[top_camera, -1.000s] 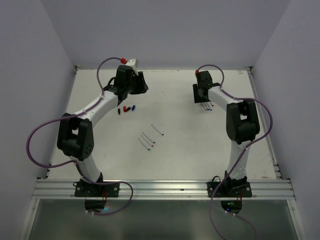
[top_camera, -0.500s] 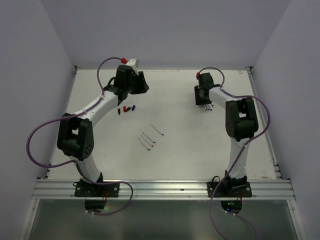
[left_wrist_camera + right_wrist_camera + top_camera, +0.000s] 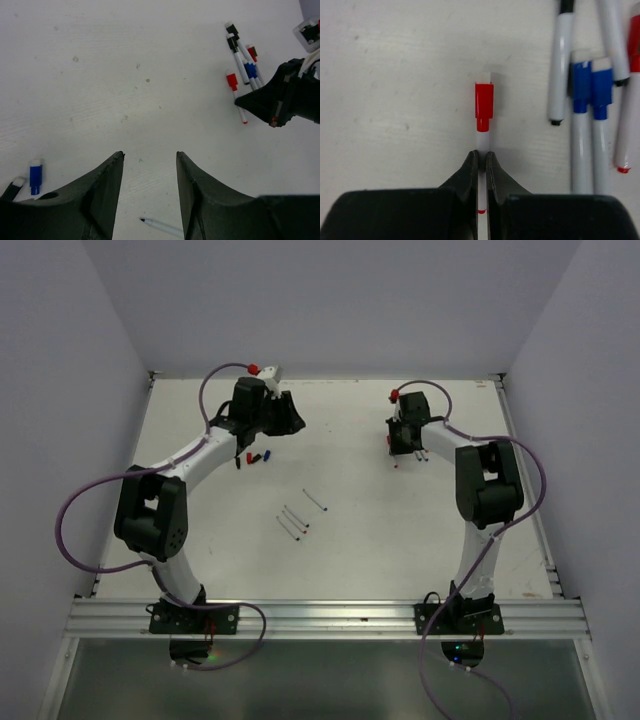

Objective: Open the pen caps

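Note:
My right gripper is shut on the pale barrel of a pen, just below its red cap; the pen lies low over the table. Several more capped pens, with blue, black and red caps, lie in a bunch to the right. In the top view the right gripper is right of the middle of the table. My left gripper hangs open over bare table, holding nothing. A loose blue cap lies to its left. An uncapped pen lies between its fingers.
Loose caps lie beside the left gripper at the far left. Four uncapped pens lie mid-table. The table's walls stand close on the left, the right and at the back.
The right gripper has closed on the red-capped pen and drawn it slightly left of the bunch. The left gripper has shifted a little to the right, still open.

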`<control>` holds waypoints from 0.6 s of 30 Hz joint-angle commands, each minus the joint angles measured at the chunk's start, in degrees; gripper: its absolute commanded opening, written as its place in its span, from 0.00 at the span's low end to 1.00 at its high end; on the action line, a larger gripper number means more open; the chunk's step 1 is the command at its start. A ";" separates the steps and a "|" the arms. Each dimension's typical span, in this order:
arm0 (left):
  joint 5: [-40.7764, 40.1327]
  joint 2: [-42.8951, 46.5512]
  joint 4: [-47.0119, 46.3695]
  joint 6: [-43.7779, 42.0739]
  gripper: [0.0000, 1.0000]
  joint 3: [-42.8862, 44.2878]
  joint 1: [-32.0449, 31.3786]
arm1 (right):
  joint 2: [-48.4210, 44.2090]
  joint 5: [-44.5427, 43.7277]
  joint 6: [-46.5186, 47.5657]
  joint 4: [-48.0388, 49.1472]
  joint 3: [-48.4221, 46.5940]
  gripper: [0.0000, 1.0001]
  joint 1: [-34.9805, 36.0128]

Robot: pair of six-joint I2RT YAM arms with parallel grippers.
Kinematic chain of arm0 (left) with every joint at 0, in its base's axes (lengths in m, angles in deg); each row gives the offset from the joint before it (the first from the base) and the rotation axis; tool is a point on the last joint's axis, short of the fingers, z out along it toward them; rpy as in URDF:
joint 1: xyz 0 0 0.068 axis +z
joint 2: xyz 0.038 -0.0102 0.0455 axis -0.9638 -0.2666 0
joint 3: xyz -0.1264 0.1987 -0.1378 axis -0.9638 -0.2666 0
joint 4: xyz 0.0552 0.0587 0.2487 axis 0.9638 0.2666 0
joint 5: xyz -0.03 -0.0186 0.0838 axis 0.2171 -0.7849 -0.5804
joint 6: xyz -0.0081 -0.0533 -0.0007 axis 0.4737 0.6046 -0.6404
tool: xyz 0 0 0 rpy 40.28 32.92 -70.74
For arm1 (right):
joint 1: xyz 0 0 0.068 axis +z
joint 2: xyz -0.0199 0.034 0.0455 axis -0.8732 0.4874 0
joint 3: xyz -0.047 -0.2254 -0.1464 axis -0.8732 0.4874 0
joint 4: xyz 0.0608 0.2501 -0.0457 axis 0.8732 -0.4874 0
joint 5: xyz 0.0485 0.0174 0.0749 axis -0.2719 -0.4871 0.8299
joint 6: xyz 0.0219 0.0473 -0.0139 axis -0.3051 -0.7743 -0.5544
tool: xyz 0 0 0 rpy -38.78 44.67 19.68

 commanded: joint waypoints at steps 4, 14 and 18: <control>17.17 1.01 -11.86 4.60 0.49 -4.28 0.48 | -12.78 17.99 -2.70 5.46 6.91 0.00 6.02; 29.32 0.93 -26.47 15.42 0.50 -11.85 0.48 | -20.79 25.45 -9.72 12.12 10.17 0.00 16.22; 28.44 1.98 -26.74 16.56 0.50 -13.08 0.48 | -21.75 26.70 -11.75 13.63 10.08 0.00 17.54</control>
